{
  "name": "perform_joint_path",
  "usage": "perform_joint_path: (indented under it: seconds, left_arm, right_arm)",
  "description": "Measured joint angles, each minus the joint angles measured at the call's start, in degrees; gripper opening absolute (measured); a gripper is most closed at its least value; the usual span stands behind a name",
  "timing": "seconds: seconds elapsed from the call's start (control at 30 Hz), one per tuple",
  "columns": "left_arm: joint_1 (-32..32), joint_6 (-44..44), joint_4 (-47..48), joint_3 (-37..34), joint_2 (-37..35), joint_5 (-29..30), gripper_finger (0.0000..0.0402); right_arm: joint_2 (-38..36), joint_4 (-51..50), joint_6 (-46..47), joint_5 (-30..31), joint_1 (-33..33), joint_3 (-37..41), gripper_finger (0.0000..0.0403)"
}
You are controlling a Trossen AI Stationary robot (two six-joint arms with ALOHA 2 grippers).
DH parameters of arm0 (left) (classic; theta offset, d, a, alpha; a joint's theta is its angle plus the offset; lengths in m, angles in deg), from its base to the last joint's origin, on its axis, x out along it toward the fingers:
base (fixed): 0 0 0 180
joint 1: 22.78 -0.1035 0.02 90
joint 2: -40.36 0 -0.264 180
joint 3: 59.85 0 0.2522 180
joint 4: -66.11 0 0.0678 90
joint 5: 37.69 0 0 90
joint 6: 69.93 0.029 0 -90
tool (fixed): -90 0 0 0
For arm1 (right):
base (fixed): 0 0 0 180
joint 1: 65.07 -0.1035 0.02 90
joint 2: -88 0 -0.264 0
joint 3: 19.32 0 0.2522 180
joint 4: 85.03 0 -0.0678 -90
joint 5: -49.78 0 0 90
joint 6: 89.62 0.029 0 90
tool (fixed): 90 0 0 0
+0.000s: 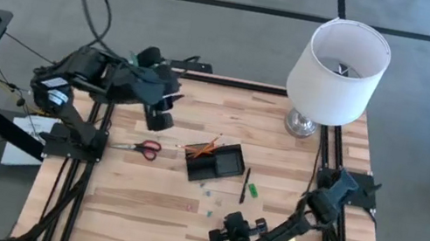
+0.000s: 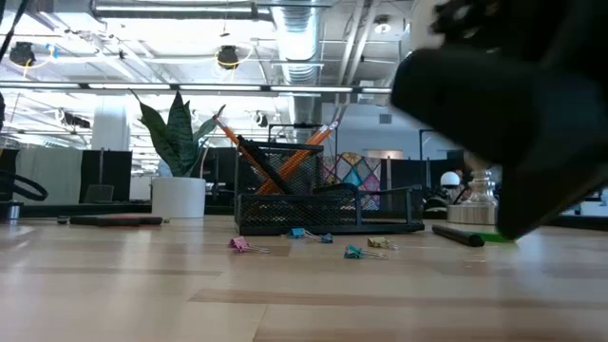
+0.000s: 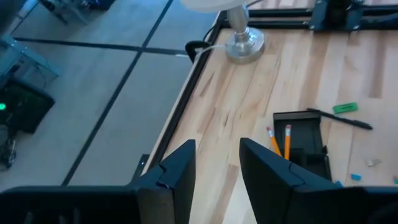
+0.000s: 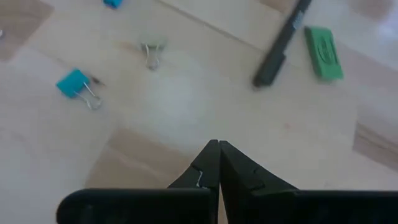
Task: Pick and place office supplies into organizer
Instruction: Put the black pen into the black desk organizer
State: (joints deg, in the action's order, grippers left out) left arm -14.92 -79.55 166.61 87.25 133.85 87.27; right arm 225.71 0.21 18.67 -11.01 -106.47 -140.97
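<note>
You are working on a table (image 1: 181, 212) of pale wooden planks, its grain visible and its finish smooth with a soft sheen. The organizer (image 2: 328, 204) you see in the low view is black wire mesh, matt. The lamp (image 1: 336, 71) has a white shade that looks like cloth or paper and a polished, shiny metal base. The right gripper (image 4: 217, 163) shows 2 matt black plastic-looking fingers. The small green block (image 4: 323, 53) looks matt and rubbery, the black pen (image 4: 281, 43) smooth plastic. The blue clip (image 4: 78, 86) has thin, bright wire handles of metal.
</note>
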Motion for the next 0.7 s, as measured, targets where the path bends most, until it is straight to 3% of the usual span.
perform_joint_path:
  seconds: [0.23,0.47,0.7]
  left_arm:
    - [2.4,-2.4,2.8,0.0,-1.2,0.0,0.0122]
    - [4.2,-3.0,3.0,0.0,-1.2,0.0,0.0122]
    - [4.5,-3.0,3.2,0.0,-1.2,-0.1,0.0122]
  right_arm:
    - [3.1,-4.3,6.0,-2.2,3.6,-4.1,0.0000]
    - [2.9,-1.2,1.4,-12.5,6.4,-4.6,0.0000]
    - [2.7,0.5,-3.3,-15.2,7.5,-4.6,0.0000]
